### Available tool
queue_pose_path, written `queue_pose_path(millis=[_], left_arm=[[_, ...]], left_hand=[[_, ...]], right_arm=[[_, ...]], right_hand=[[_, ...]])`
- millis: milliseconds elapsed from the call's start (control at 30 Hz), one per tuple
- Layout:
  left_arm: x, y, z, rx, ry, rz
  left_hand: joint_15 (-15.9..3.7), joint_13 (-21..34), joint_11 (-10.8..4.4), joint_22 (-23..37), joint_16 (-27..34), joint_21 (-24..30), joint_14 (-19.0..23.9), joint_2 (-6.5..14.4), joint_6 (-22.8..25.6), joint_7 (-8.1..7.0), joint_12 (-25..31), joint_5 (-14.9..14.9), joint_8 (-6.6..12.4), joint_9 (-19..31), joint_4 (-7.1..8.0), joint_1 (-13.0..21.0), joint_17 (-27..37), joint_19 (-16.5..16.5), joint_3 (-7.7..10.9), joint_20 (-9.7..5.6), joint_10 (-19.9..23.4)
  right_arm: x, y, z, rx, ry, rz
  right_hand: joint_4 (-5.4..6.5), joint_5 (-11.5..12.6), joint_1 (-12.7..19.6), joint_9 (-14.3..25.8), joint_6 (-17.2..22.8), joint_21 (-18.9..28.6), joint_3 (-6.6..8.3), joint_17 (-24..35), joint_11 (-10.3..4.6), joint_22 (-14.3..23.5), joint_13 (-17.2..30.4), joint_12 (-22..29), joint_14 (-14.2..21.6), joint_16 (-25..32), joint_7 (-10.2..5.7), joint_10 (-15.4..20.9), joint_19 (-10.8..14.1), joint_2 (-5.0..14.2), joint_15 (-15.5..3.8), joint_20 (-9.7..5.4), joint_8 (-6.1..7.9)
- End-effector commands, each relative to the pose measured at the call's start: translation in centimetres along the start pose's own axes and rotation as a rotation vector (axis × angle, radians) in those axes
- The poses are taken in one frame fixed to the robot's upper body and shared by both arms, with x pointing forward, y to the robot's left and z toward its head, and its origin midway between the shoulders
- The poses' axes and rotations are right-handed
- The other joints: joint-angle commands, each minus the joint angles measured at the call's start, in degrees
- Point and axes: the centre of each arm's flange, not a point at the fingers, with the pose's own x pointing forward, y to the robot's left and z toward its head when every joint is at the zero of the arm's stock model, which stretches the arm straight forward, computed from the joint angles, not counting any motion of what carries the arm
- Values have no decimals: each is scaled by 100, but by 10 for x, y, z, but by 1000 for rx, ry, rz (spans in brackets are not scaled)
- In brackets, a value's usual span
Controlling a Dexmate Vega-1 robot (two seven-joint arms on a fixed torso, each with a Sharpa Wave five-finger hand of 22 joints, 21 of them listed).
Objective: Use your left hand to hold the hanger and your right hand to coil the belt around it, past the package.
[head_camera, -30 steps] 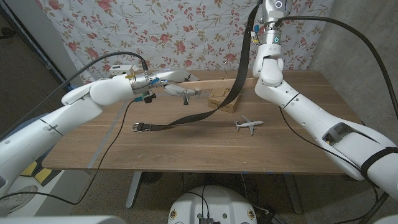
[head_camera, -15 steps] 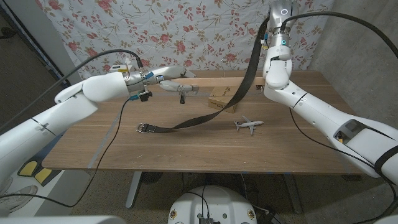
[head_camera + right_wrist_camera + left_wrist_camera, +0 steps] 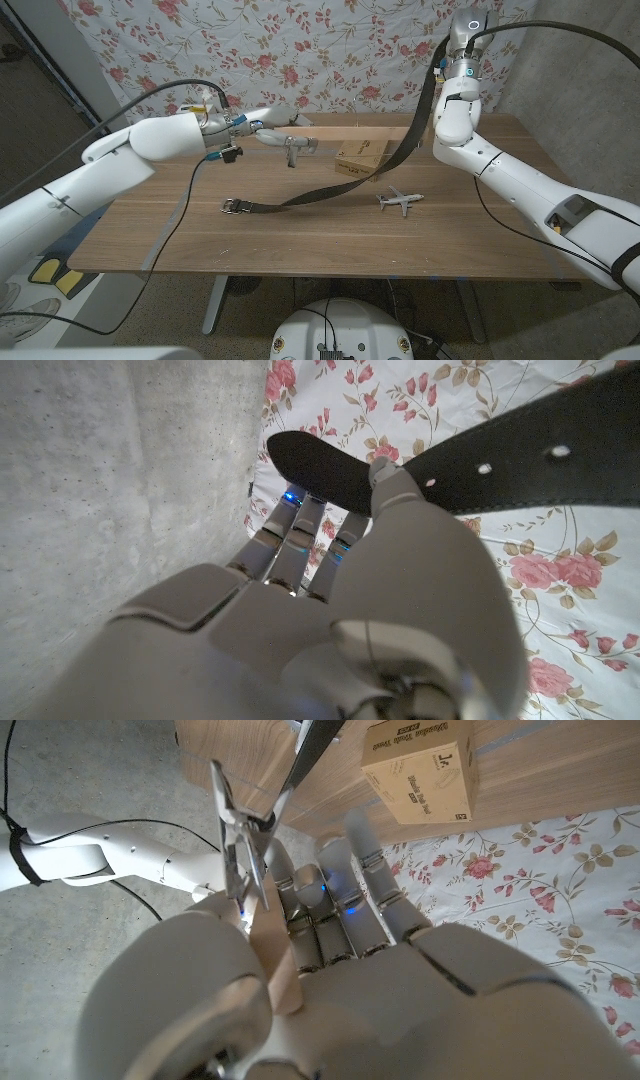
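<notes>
Rightward and lower, my right robot hand (image 3: 330, 550) is moving the pinched belt (image 3: 330, 188); left robot hand (image 3: 262, 124) is gripping the hanger (image 3: 296, 146); next, I'm looping past the package (image 3: 362, 157).

Left hand (image 3: 262, 123) apparently holds hanger (image 3: 296, 146); belt (image 3: 400, 150) hangs over package (image 3: 362, 158).

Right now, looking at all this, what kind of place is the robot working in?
Probably a makeshift lab or test room, not a home: a floral sheet hangs as a backdrop behind the wooden table, a bare concrete wall stands to the side, and loose cables trail over the table.
</notes>
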Motion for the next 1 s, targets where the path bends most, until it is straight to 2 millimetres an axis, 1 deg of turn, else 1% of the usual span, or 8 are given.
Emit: queue_pose_path(millis=[33, 300, 500, 667, 833, 900, 933, 1000], left_arm=[[-12, 12, 8, 18, -171, 210], [-2, 10, 0, 5, -173, 192], [2, 8, 0, 14, -183, 201], [7, 4, 0, 4, -186, 183], [12, 0, 0, -2, -190, 169], [13, -1, -1, -6, -192, 175], [13, -1, -2, -7, -193, 180], [11, -1, -2, -9, -201, 198]], left_hand=[[-7, 8, -15, 21, 45, 41, -20, -10, 10, -44, 19, 33, 46, 6, 17, 43, 24, -14, -33, -34, 26], [-24, 8, -45, -15, 58, 30, -43, -12, -4, -58, 19, 47, 50, -1, 31, 33, 27, -7, -39, -61, 25], [-43, 7, -59, -50, 66, 16, -50, -13, -50, -38, 18, 59, 44, -7, 38, 24, 20, -12, -43, -70, 15], [-30, 6, -54, -56, 65, 18, -49, -13, -61, -114, 18, 67, 53, -3, 40, 19, 12, -18, -46, -67, 16], [-44, 6, -56, -86, 47, 12, -33, -9, 3, -79, 18, 74, 66, -47, 40, 14, -24, -15, -50, -76, 12], [-50, 6, -65, -86, 52, 16, -42, -8, -15, -84, 19, 76, 56, -60, 39, 13, -9, -17, -51, -78, 14], [-60, 6, -59, -87, 55, 16, -42, -7, -32, -50, 18, 77, 58, -51, 39, 13, -3, -20, -52, -77, 11], [-39, 6, -58, -111, 47, 8, -39, -7, -55, -71, 18, 78, 68, -30, 38, 12, -15, -17, -55, -81, 12]], right_arm=[[0, 19, 8, 45, 18, 16], [13, -3, 12, 75, 46, -111], [11, -12, 6, 78, 86, -201], [10, -22, 2, 82, 118, -257], [13, -42, 6, 114, 119, -325], [14, -52, 10, 122, 93, -352], [14, -57, 13, 138, 79, -363], [12, -65, 19, 153, 40, -391]], right_hand=[[-20, 51, 28, 1, 28, 34, -49, 17, -7, 11, 17, 0, -20, -2, -34, 81, -17, -1, -964, -449, 1], [-11, 84, 31, -20, 57, 60, -94, 34, -8, 9, -5, -19, 13, -3, -35, 126, -5, 3, -959, -399, 2], [1, 113, 32, -44, 72, 81, -133, 52, -6, 9, -11, -28, 72, 7, -42, 166, -6, 15, -952, -352, -5], [0, 165, 65, -55, 104, 88, -194, 75, -3, 10, -13, -43, 174, 10, 1, 228, -103, 25, -934, -282, -2], [1, 205, 107, -64, 104, 67, -216, 75, 8, 11, 1, -61, 182, -29, 86, 230, -247, 69, -910, -224, -14], [3, 213, 115, -63, 97, 72, -219, 76, 10, 12, 4, -66, 188, -35, 90, 226, -251, 82, -909, -221, -18], [6, 219, 116, -61, 91, 76, -224, 77, 11, 12, 7, -68, 193, -40, 92, 228, -255, 91, -906, -218, -22], [8, 225, 120, -59, 86, 81, -229, 76, 12, 12, 10, -73, 195, -47, 101, 224, -256, 98, -903, -222, -25]])
